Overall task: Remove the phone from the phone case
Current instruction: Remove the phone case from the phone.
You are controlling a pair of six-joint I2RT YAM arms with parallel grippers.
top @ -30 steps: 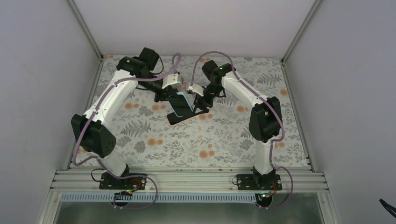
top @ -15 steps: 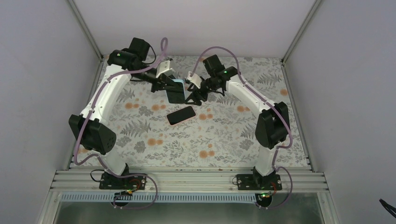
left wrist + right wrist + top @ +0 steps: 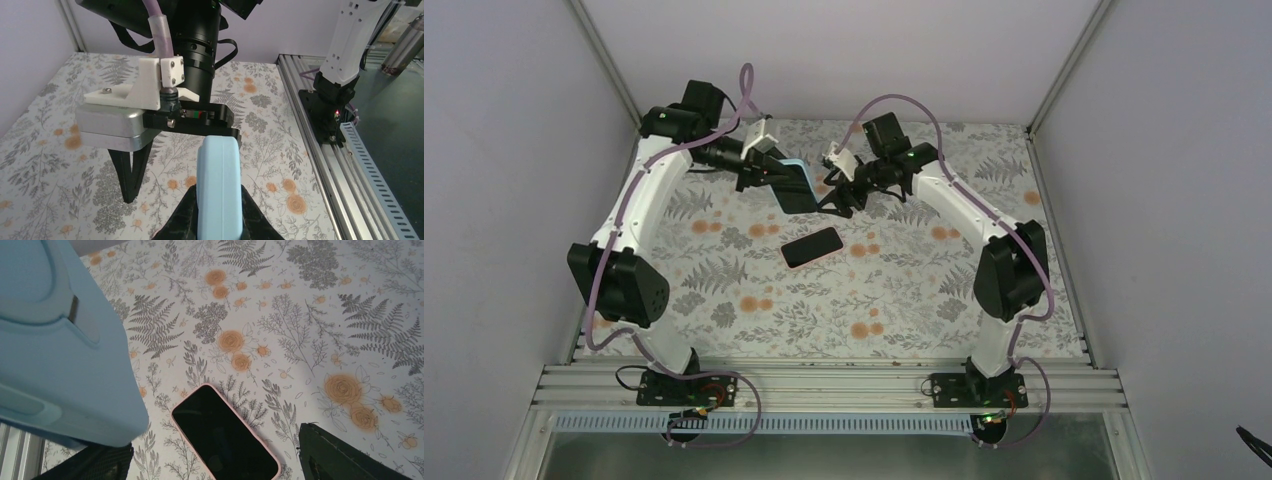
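top external: high, behind arm bases (image 3: 686, 385), looking down
wrists: close-up, near desk (image 3: 300, 315)
shared: phone (image 3: 813, 246), in top and right wrist

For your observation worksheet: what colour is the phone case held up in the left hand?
Light blue; the phone case shows best in the left wrist view.

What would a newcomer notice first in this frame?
The light blue phone case, pinched in the shut left gripper, is held up over the far middle of the floral table. Below it the phone lies bare and screen up on the table, and the open right gripper hangs close beside the case.
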